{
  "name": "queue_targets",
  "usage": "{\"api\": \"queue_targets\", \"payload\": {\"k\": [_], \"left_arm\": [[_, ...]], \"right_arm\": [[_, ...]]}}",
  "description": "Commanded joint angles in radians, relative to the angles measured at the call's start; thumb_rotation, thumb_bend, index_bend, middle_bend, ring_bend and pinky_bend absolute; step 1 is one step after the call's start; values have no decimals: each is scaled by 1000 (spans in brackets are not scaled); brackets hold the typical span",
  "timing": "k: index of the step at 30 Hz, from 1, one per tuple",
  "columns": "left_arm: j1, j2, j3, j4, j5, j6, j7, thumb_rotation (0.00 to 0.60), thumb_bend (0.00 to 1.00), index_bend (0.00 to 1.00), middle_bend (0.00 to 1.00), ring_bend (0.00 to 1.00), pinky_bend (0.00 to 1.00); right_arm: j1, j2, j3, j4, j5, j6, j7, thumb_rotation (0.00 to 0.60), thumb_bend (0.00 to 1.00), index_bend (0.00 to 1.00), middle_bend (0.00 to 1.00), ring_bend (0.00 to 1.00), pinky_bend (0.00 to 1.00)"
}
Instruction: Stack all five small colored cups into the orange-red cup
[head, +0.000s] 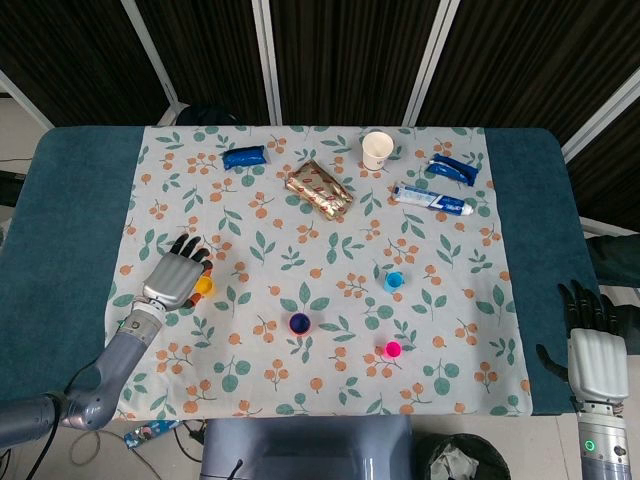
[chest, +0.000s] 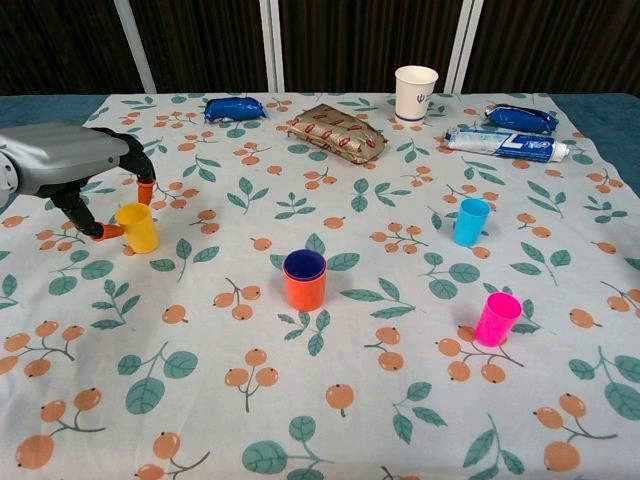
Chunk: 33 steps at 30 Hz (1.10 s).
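Observation:
The orange-red cup (head: 300, 323) (chest: 304, 287) stands near the middle of the cloth with a dark purple cup nested in it. A yellow cup (head: 203, 286) (chest: 137, 227) stands upright at the left. My left hand (head: 175, 275) (chest: 70, 165) reaches around the yellow cup, thumb tip (chest: 108, 231) at its left side and a fingertip (chest: 146, 190) just behind its rim. I cannot tell whether they press on it. A blue cup (head: 394, 280) (chest: 471, 221) and a pink cup (head: 393, 349) (chest: 497, 318) stand on the right. My right hand (head: 598, 352) hangs off the table's right edge, fingers apart and holding nothing.
Along the far side lie a blue packet (chest: 234, 108), a gold snack packet (chest: 338, 131), a white paper cup (chest: 416, 92), a toothpaste tube (chest: 505, 144) and another blue packet (chest: 520, 118). The floral cloth (chest: 330, 420) covers the table.

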Motion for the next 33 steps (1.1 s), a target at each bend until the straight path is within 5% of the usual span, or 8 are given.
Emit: {"api": "queue_targets", "payload": {"k": [1,17,33], "left_arm": [[1,-1,-1,1,-2,1,3,600,273,431,208,0,46],[2,13,-19,-40,31,25,-13,600,363,497,237,0,51],[-28,129,-75,-361,99,44,-24,600,363,504,237,0,61]], "right_arm": [[0,1,-1,-1,-2,-1,2,600,310,43,57,66,44],[0,1,-2,-1,-7,1,5,600,310,44,57,66,45],[-3,2,1,-6,-2,7,3,600,310,45,57,67,45]]}}
